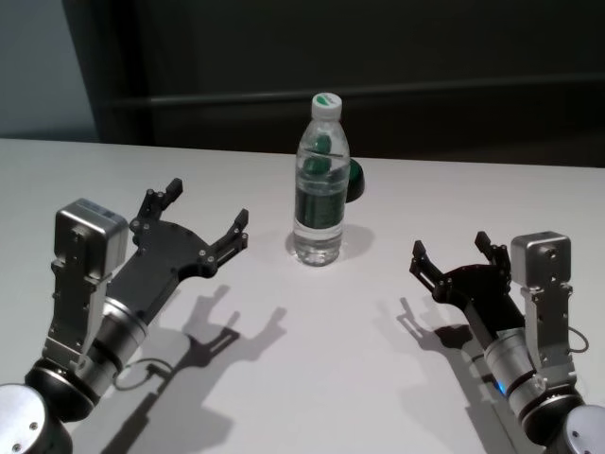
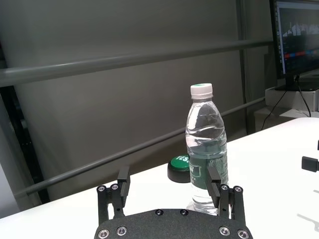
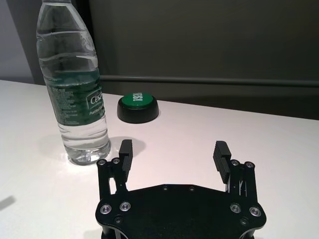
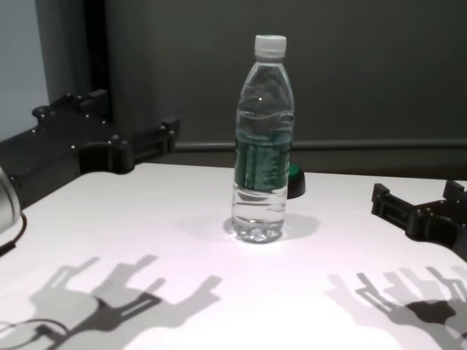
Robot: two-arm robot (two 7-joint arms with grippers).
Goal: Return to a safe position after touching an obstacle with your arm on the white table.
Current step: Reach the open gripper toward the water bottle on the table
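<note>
Toward the far edge of the white worktop (image 1: pixel 284 378), about midway between its sides, the water bottle (image 1: pixel 320 184) stands upright with its white cap on and touches neither arm. Its clear lower part holds water, and the dark green label band wraps its middle. Behind it, nearer the far edge, sits a small black puck with a green top (image 3: pixel 138 106); from the head camera the bottle covers most of it, leaving only a dark sliver at the bottle's right side, and the chest camera likewise shows just a slice. The lettering on the puck's top reads YES!.

The left end effector (image 1: pixel 204 216) hangs above the worktop on the bottle's left, fingers spread wide with nothing between them, its shadow falling on the surface toward the near edge. The right end effector (image 1: pixel 453 252) is on the bottle's right, well apart from it, also spread wide and empty. The chest camera cuts off most of both arms, showing little more than the grippers. Both arms' lower links run out of the head picture at its near corners.
</note>
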